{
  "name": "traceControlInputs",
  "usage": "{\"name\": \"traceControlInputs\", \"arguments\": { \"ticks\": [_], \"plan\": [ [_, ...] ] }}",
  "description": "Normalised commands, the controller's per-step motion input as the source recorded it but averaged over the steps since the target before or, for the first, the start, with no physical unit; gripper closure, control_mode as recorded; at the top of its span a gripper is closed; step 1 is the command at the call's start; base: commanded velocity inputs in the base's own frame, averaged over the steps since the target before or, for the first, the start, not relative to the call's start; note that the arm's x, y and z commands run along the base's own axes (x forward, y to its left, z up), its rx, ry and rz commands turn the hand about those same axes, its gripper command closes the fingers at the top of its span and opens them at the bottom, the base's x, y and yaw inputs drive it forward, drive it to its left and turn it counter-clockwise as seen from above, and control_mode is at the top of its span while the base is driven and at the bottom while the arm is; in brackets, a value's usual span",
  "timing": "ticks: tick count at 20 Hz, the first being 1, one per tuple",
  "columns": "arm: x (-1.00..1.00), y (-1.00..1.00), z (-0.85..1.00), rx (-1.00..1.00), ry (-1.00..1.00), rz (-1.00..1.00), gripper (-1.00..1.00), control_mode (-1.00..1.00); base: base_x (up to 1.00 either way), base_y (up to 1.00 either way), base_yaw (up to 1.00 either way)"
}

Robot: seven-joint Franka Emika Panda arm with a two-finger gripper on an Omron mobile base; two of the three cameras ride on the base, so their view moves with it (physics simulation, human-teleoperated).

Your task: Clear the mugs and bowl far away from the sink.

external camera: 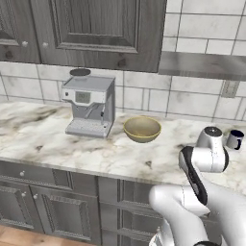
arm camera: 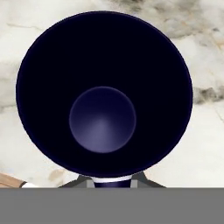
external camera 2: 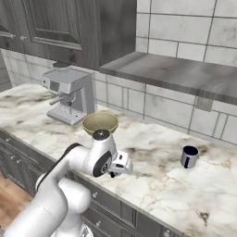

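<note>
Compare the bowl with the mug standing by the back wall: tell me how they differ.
The bowl is tan-yellow, while the mug is dark blue with a paler outside. The bowl is wide and shallow; the mug is narrow, taller for its width, and much smaller across. The mug has a loop handle; the bowl has none. The bowl sits beside the coffee machine; the mug stands alone, further along the counter. Both stand upright, open side up.

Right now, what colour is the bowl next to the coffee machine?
The bowl is tan to olive-yellow, plain; the left base view shows it best.
</note>
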Motion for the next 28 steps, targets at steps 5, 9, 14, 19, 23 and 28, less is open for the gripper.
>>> {"name": "traceControlInputs", "arguments": {
  "ticks": [5, 9, 14, 19, 23, 28],
  "plan": [
    [0.25, -0.05, -0.34, 0.0, 0.03, 0.0, 1.0, -1.0, 0.0, 0.0, 0.0],
    [0.26, -0.03, -0.39, 0.01, 0.04, 0.0, 1.0, -1.0, 0.0, 0.0, 0.0],
    [0.26, 0.0, -0.37, 0.0, 0.02, 0.0, 1.0, -1.0, 0.0, 0.0, 0.0],
    [0.22, 0.0, -0.37, 0.0, 0.01, 0.0, -1.0, -1.0, 0.0, 0.0, 0.0],
    [0.1, 0.0, -0.09, 0.0, 0.0, 0.0, -1.0, -1.0, 0.0, 0.0, 0.0],
    [0.0, 0.0, 0.0, 0.0, 0.0, 0.0, -1.0, -1.0, 0.0, 0.0, 0.0]
  ]
}}
